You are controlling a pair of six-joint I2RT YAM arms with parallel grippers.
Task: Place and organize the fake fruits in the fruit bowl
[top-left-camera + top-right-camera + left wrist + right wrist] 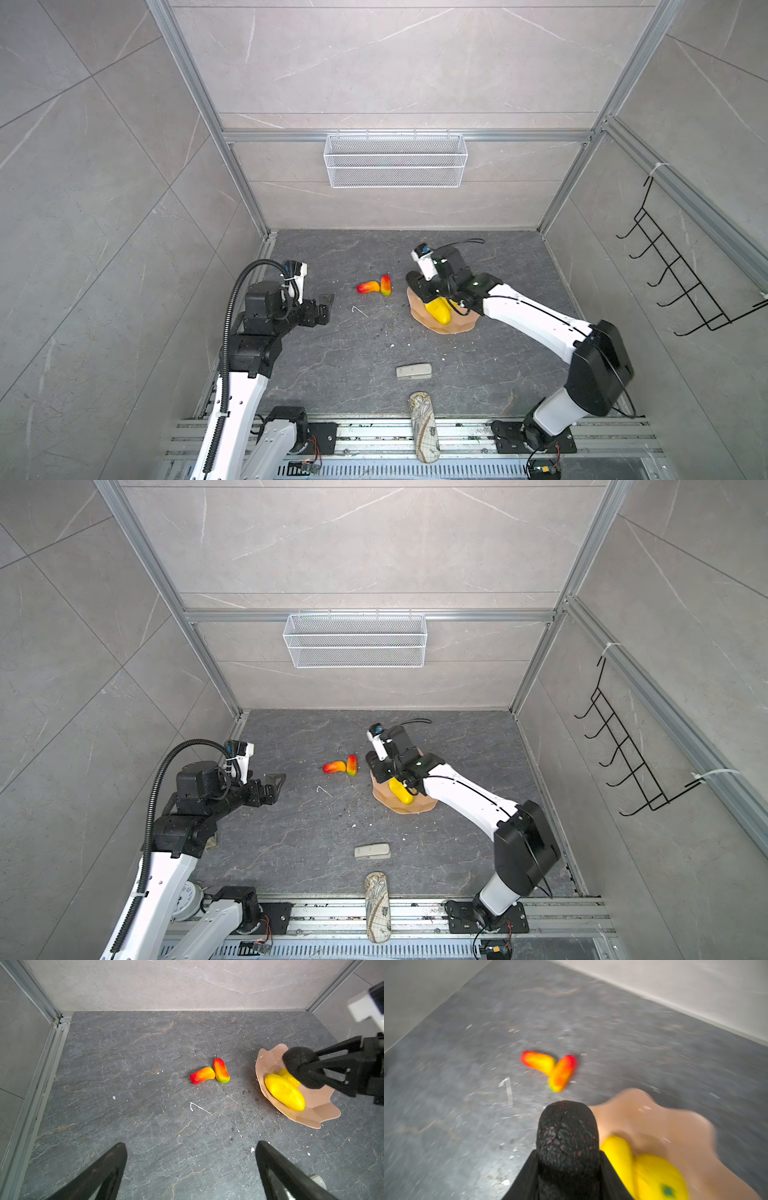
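The pale pink fruit bowl stands right of centre on the dark floor. A long yellow fruit lies in it beside a round yellow fruit with a green top. Just above the bowl's left part, my right gripper is shut on a black-brown oval fruit. Two red-orange-yellow fruits lie touching on the floor left of the bowl. My left gripper hovers open and empty further left.
A beige stapler-like block lies nearer the front. A map-patterned case rests across the front rail. A white mesh basket hangs on the back wall and a black wire rack on the right wall.
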